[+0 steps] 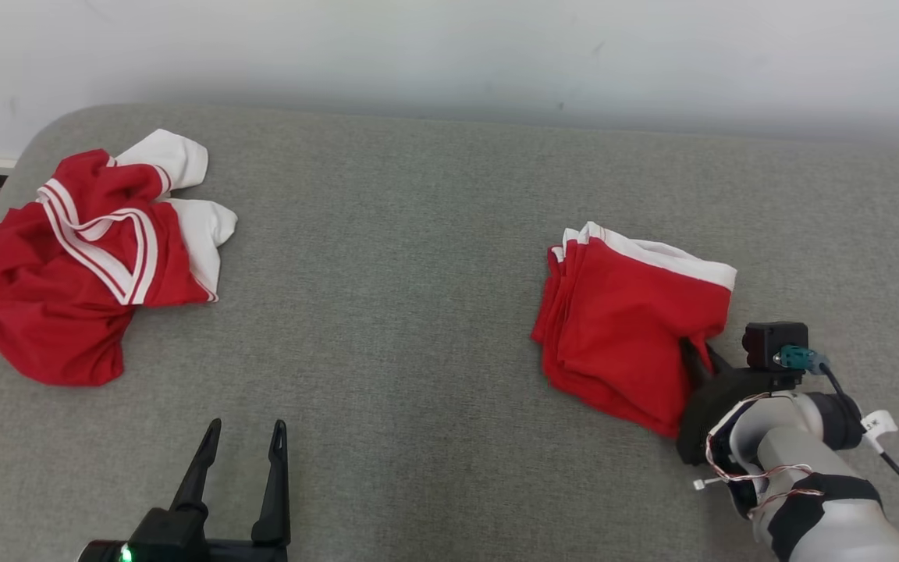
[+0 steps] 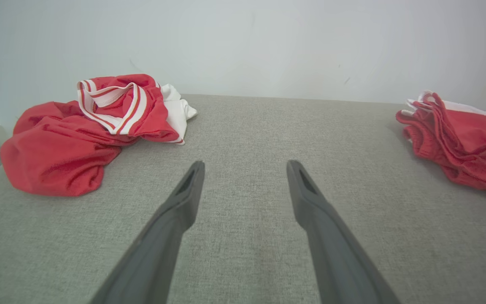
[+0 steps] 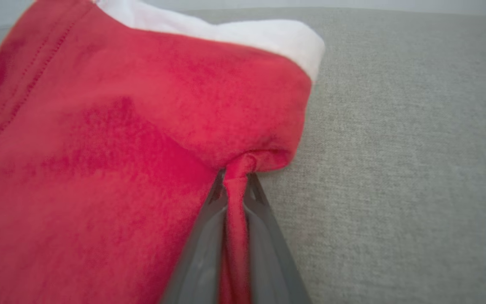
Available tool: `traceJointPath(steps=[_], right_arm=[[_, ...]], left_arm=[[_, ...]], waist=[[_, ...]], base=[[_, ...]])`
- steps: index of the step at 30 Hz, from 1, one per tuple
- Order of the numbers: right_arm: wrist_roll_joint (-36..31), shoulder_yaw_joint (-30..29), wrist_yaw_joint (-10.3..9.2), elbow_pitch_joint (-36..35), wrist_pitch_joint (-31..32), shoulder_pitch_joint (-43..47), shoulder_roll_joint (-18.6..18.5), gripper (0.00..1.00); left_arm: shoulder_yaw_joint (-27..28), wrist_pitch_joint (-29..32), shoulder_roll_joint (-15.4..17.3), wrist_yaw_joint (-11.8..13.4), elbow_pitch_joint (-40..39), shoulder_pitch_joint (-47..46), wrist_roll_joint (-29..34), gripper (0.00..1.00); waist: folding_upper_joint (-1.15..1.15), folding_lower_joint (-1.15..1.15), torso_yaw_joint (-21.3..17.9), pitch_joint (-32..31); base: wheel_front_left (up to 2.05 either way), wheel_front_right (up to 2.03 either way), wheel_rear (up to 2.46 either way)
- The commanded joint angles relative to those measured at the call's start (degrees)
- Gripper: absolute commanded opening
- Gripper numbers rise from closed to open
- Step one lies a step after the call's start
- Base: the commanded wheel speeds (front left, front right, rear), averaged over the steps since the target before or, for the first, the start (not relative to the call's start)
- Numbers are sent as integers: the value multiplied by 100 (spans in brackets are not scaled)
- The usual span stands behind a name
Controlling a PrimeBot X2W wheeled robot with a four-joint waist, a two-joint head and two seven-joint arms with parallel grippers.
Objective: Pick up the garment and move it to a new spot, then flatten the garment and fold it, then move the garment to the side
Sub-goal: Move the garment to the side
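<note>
A grey cushion (image 1: 434, 234) carries a crumpled garment (image 1: 67, 297) by its far left corner and the folded garment (image 1: 621, 336) near its right edge. The right claw (image 3: 236, 179) pinches the folded garment's near corner; the left claw (image 1: 248, 428) gapes wide at the near edge.

Clearance on the desk (image 1: 403, 273) — one wide lane down the middle.
Bare grey surface runs from the near edge to the wall (image 1: 449, 55) between two obstacles lying well apart: a crumpled garment (image 1: 75, 273) at far left and a folded garment (image 1: 629, 328) at right. The left tool (image 1: 247, 425), fingers spread, has nothing ahead of it. The right tool (image 3: 235, 179) is pinched on the folded garment's near corner — the stack blocks its left, and its right is bare.
</note>
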Motion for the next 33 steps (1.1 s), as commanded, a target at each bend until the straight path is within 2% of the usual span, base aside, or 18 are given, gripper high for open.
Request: traceJointPath(steps=[1, 10, 19, 24, 33], right_arm=[[49, 51, -24, 78, -12, 13, -168, 0], [-87, 831, -19, -110, 119, -439, -803, 0], [-44, 1833, -19, -482, 586, -1262, -2060, 0], [-1, 2237, -19, -663, 839, -1719, -2793, 0], [297, 2731, -19, -1017, 1232, -2347, -3808, 0]], left_arm=[[-5, -19, -5, 18, -11, -34, -33, 100], [-35, -19, -5, 22, -95, -135, -89, 100], [-187, -19, -4, -31, -246, -531, -85, 100], [-264, -19, -4, -71, -457, -733, -44, 100], [-289, -19, -5, -94, -897, -961, 7, 100]], waist=[[0, 0, -62, 9], [0, 0, -307, 210], [0, 0, -328, 722], [0, 0, -286, 1016], [0, 0, -321, 1503]], base=[[0, 0, 0], [0, 0, 0], [0, 0, 0], [0, 0, 0], [0, 0, 0]])
